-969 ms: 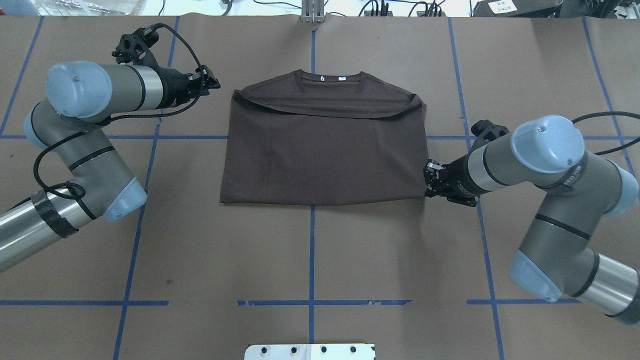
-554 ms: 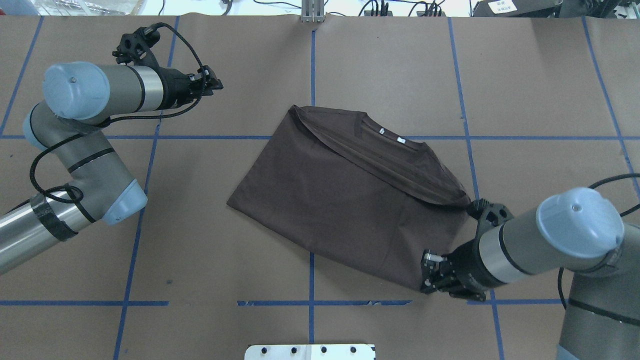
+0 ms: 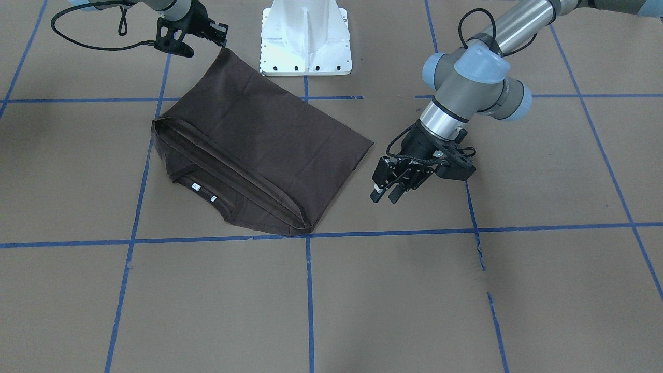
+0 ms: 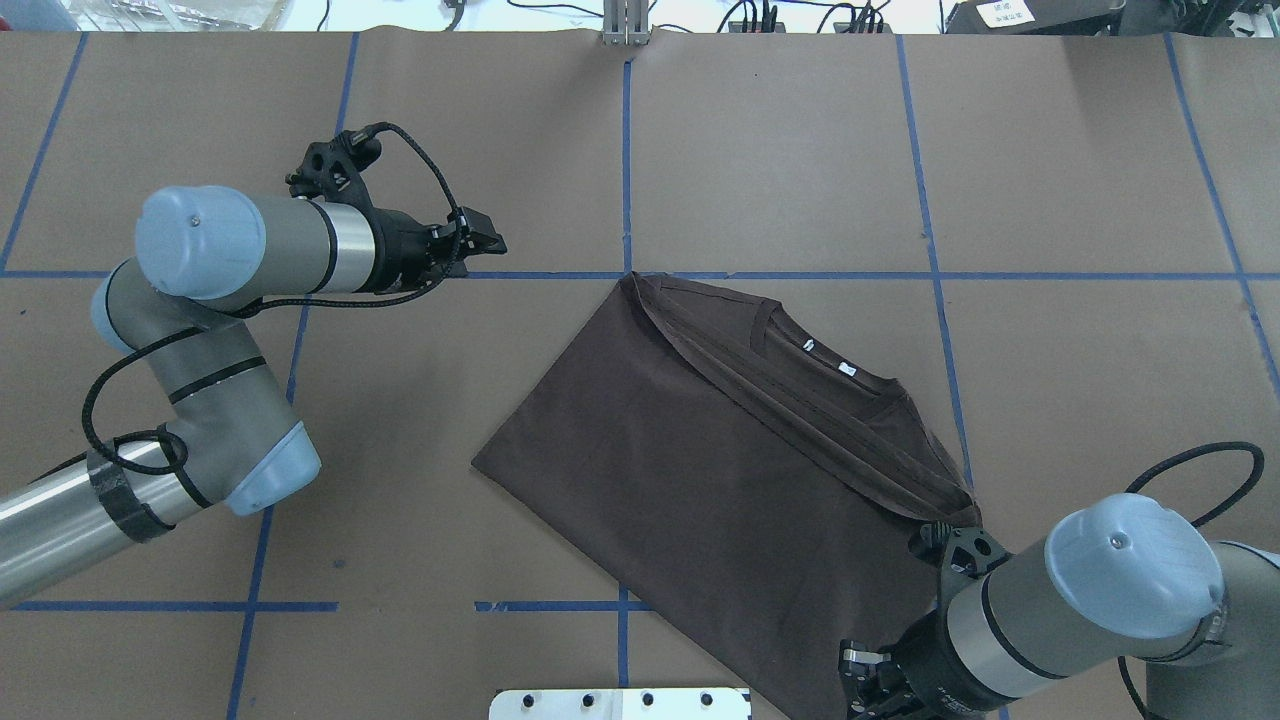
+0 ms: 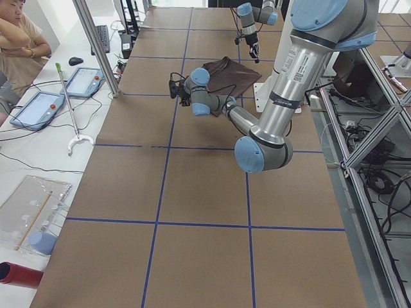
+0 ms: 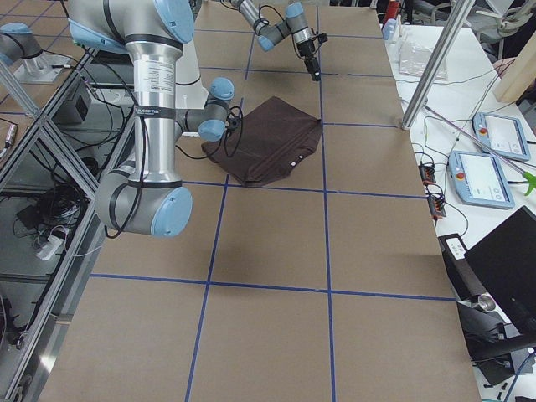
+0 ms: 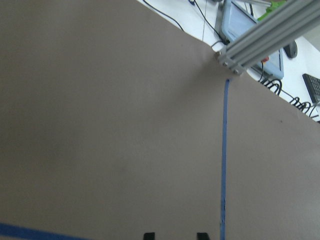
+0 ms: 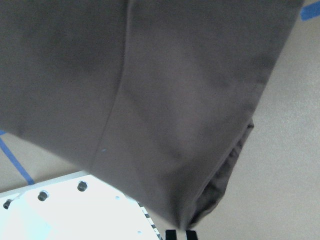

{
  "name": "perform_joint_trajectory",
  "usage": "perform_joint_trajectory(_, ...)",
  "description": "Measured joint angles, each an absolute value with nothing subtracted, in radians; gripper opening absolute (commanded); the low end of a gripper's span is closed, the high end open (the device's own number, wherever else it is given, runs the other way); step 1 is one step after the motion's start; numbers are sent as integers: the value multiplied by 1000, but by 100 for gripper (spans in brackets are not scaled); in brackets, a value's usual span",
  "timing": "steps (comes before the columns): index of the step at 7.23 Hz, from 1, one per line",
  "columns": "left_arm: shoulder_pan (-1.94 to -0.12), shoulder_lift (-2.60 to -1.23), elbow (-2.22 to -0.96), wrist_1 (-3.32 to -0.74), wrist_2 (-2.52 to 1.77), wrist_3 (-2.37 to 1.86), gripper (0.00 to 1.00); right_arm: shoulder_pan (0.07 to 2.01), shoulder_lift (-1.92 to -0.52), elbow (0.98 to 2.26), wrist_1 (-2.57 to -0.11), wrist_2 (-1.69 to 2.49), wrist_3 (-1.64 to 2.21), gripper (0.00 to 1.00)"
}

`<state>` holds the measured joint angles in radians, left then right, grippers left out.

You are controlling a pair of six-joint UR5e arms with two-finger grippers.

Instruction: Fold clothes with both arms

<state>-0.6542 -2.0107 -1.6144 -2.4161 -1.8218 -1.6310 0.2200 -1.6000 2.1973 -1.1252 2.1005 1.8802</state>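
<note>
Brown T-shirt (image 4: 700,470) lies skewed on my bench (image 4: 800,150); right gripper (image 3: 220,39) clamps its robot-side corner, left gripper (image 3: 384,197) hangs apart.

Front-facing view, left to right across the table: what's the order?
T-shirt → left gripper → left arm's blue-capped joint. The right gripper and white pedestal sit within the T-shirt's span, so I left them unranked.
</note>
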Motion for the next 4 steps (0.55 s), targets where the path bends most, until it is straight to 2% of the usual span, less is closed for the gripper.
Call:
perform_joint_trajectory(2, -564, -1955, -1753, -2255, -1850, -1739, 59, 284, -1598, 2213, -1128, 2077, 1880, 100)
perform_joint_trajectory(4, -474, -1933, -1816, -2087, -1809, -1777, 59, 395, -1589, 2203, -1128, 2067, 1880, 100)
